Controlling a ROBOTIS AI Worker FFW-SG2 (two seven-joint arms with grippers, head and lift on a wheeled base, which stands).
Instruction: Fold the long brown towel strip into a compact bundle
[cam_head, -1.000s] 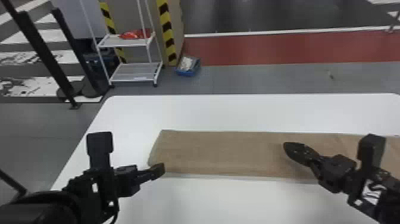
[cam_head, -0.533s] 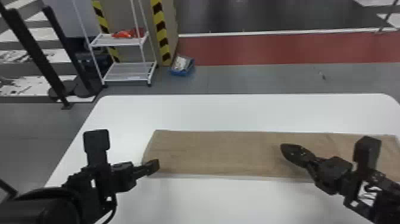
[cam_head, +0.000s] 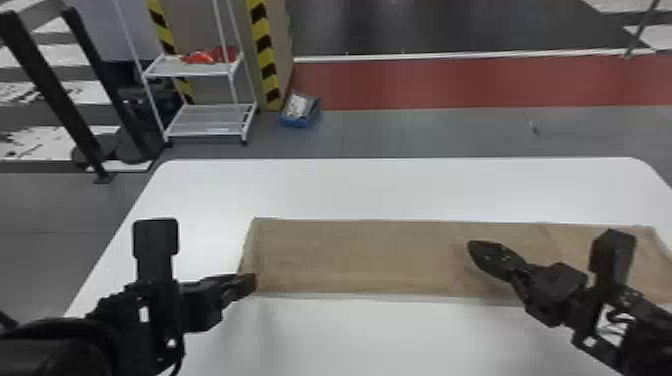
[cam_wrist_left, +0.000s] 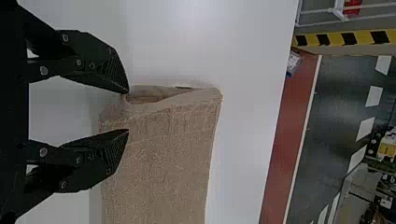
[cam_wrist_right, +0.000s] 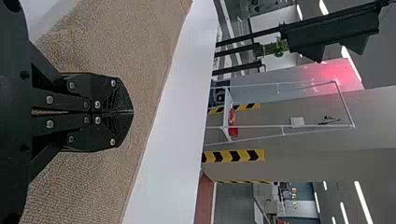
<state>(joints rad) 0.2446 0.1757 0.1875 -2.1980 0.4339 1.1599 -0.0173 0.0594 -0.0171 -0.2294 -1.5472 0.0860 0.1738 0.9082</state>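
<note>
Relative to 1.0 s ago, head view: table (cam_head: 400, 190), towel (cam_head: 370, 257) and cart (cam_head: 207, 120) have all shifted slightly toward that view's left; the towel's right end, cut off by the frame then, now shows. Left gripper (cam_head: 254, 282) and right gripper (cam_head: 472, 245) remain near the same parts of the towel.

Towel: long, flat strip lying across the table, left to right. At its left end the layers part slightly, leaving a narrow opening.

Left gripper (cam_wrist_left: 128, 111): at the towel's left end, near corner. Fingers (cam_wrist_left: 100, 65) apart; one tip at the end edge, the other over the cloth. Contact: cannot tell.

Right gripper (cam_wrist_right: 133, 112): above the towel, right of its middle. Fingers (cam_wrist_right: 109, 95) together, tips meeting. Touching cloth or just over it: cannot tell.
</note>
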